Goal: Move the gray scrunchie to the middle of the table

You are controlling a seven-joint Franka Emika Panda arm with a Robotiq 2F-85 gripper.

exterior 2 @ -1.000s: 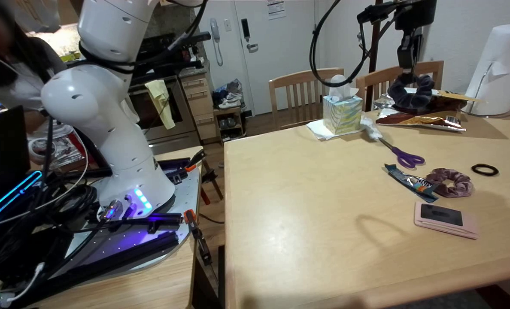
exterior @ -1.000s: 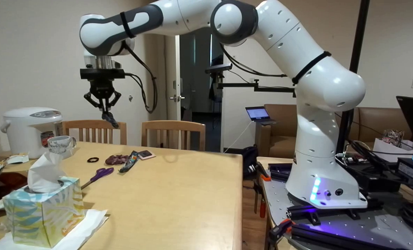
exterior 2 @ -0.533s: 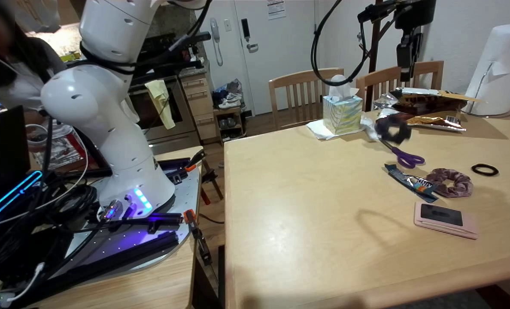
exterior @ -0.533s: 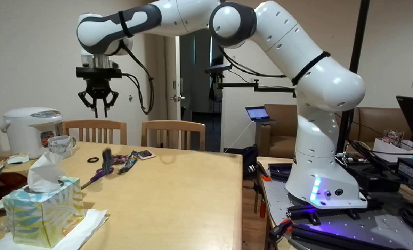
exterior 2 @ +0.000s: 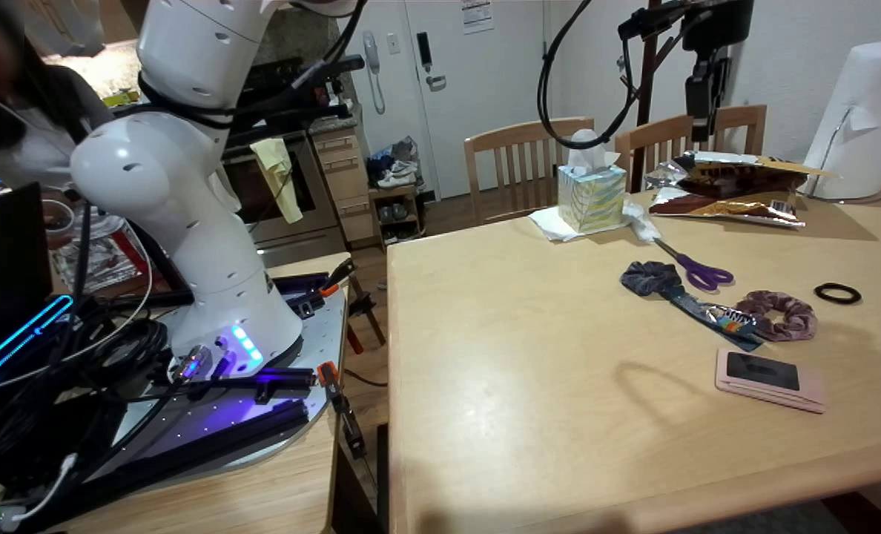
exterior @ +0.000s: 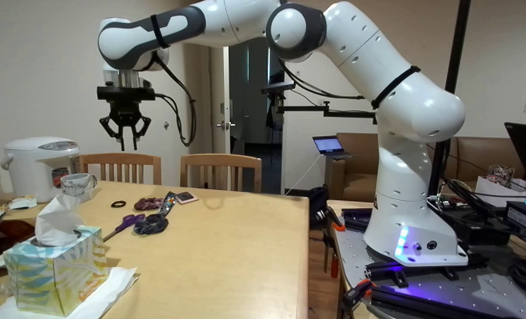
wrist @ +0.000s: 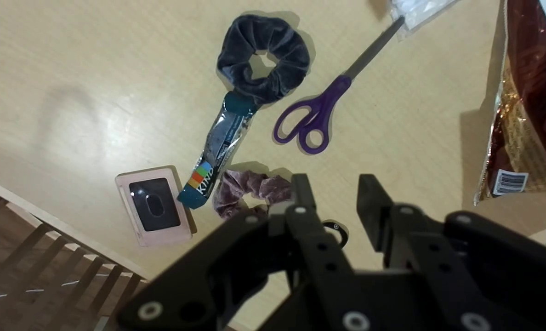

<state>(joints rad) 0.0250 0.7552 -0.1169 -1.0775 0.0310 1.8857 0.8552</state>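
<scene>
And here on the table (wrist: 162, 105), the snack bar (wrist: 221, 140) touches the gray scrunchie (wrist: 293, 58); if that's not middle enough, I'd pinch the rim facing away from the bar, missing the purple scissors (wrist: 337, 89), and there's my gripper (wrist: 335, 184), high above, pointing down, jaws apart around nothing

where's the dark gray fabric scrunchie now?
Wrist view, top centre: the scrunchie lies left of the purple-handled scissors, touching one end of the teal-wrapped KIND bar.
</scene>
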